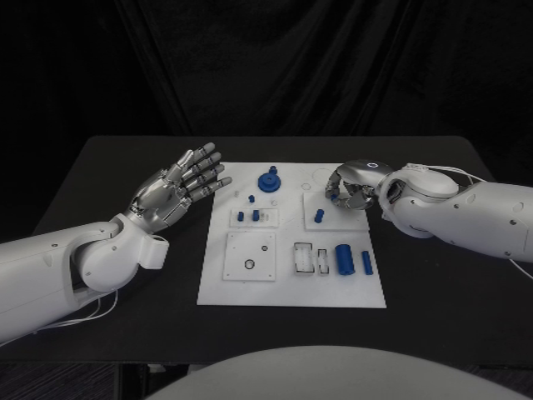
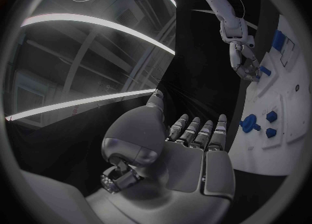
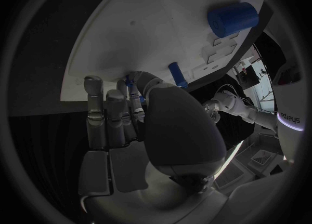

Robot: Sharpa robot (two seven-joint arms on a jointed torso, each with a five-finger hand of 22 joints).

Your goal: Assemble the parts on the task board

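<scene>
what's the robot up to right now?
It is working on the white task board, which carries several small blue parts. The right hand is down over the board's far right corner, fingers curled at a small blue peg; whether it actually grips it is unclear. The left hand is raised beside the board's left edge, fingers spread, holding nothing.

right hand (image 1: pixel 353 192) covering the task board (image 1: pixel 219 287) far corner, fingertips hiding whatever sits beneath, small blue parts (image 1: pixel 255 215) blurring beyond telling shapes
</scene>
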